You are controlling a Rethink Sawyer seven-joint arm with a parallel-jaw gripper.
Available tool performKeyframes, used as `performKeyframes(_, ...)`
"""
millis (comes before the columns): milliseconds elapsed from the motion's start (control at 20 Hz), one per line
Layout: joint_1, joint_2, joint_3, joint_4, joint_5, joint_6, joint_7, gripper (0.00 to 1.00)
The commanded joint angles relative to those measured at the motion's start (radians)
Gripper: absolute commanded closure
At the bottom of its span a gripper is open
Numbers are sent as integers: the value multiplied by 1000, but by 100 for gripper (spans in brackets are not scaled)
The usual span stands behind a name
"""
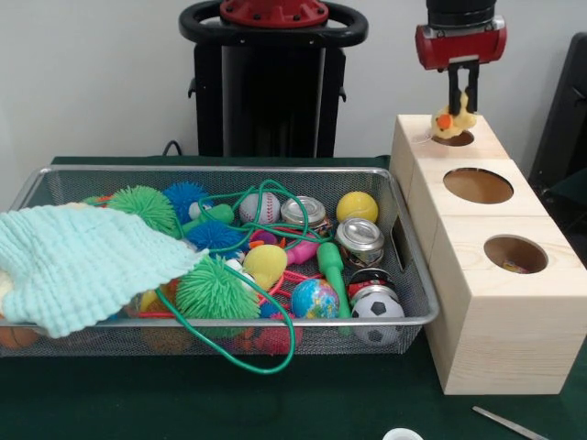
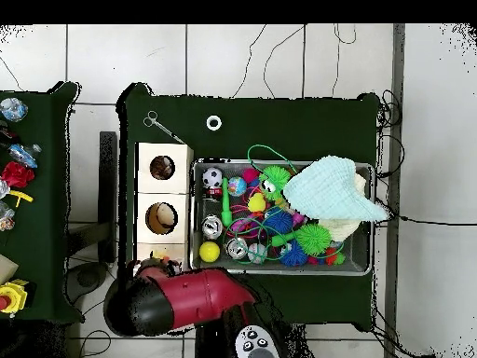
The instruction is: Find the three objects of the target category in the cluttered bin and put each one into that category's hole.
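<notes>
My gripper (image 1: 456, 108) hangs at the top right, shut on a small yellow duck toy with an orange beak (image 1: 454, 122). It holds the toy right at the hole (image 1: 464, 140) in the far pale wooden cube, and the toy's underside reaches the hole's rim. The cluttered bin (image 1: 211, 169), a silver wire mesh basket, lies left of the cubes. It holds spiky balls, small cans, a baseball, a soccer ball and a globe ball. In the overhead view my red arm (image 2: 186, 296) covers the far cube and the gripper, and the bin (image 2: 279, 272) lies beside the cubes.
The middle cube has the widest hole (image 1: 478, 185) and the near cube a round hole (image 1: 515, 254). A pale green cloth (image 1: 83, 261) covers the bin's left end. A green cord (image 1: 248, 359) loops over its front rim. A metal tool (image 1: 509, 423) and a white ring (image 1: 402, 434) lie in front.
</notes>
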Motion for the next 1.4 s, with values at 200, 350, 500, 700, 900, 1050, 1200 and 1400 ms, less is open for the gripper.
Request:
performKeyframes(200,-24,-64,-29,117,126,23,207,100)
performKeyframes(350,-32,-29,-37,111,113,-3,178,100)
performKeyframes(500,-51,10,-34,108,98,-44,163,100)
performKeyframes(700,-68,57,-22,109,97,-96,169,100)
performKeyframes(900,-45,104,-39,97,89,-128,181,100)
performKeyframes(1050,-18,137,-54,83,89,-156,191,100)
performKeyframes(1200,1,169,-64,63,88,-183,189,100)
performKeyframes(1400,9,185,-59,43,94,-200,177,100)
